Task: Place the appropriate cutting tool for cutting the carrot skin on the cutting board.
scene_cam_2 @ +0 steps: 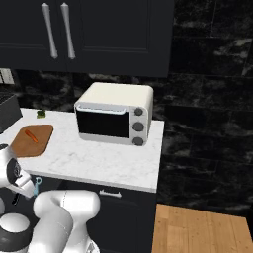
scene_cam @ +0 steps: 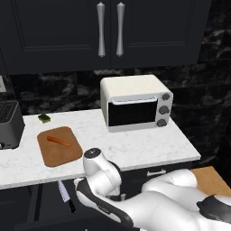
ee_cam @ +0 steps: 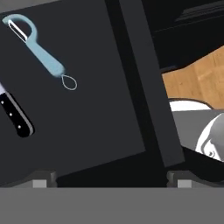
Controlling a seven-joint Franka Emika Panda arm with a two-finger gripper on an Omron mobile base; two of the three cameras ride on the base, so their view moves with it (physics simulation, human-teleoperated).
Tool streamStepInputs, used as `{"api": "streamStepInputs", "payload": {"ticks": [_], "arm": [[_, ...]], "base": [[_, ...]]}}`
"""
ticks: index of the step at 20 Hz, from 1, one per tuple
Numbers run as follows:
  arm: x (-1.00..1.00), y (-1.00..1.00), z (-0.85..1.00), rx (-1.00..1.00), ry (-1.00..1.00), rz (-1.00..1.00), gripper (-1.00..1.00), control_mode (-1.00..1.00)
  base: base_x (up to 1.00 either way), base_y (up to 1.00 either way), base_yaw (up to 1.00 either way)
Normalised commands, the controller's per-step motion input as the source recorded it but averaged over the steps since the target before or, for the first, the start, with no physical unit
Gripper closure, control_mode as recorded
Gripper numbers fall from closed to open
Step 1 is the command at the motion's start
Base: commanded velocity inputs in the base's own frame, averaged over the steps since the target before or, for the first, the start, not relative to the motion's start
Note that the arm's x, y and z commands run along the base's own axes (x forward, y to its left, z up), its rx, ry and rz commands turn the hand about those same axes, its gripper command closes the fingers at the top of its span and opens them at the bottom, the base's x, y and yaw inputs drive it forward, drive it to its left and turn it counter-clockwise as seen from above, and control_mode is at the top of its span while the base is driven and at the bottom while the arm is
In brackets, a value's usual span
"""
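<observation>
On the white marbled desk (scene_cam: 135,151), one thin orange carrot (scene_cam: 58,141) lies on the rounded wooden cutting board (scene_cam: 61,155), a cream toaster oven (scene_cam: 135,101) at its 3 o'clock. In the dark open drawer (ee_cam: 87,127), one blue-handled peeler (ee_cam: 41,54) lies beside one black-handled knife (ee_cam: 15,116) at its 7 o'clock. The claw (ee_cam: 111,178) is released, grasping nothing.

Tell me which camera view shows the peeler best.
The hand view: the peeler lies whole on a dark surface, blue handle and head clear. The right base view shows a small blue bit by the arm.

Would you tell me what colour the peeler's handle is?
Light blue; the peeler shows best in the hand view, lying on a dark surface beside the black-handled knife.
</observation>
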Motion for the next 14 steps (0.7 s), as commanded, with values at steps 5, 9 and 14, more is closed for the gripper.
{"api": "streamStepInputs", "payload": {"ticks": [5, 9, 14], "arm": [[0.00, 0.00, -0.48, -0.01, 0.02, 0.01, -1.00, -1.00], [0.00, 0.01, -0.42, 0.00, 0.01, 0.07, -1.00, -1.00], [0.04, 0.01, -0.27, 0.00, 0.00, 0.08, -1.00, -1.00]], "base": [[0.00, 0.00, 0.00], [0.00, 0.00, 0.00], [0.00, 0.00, 0.00]]}}
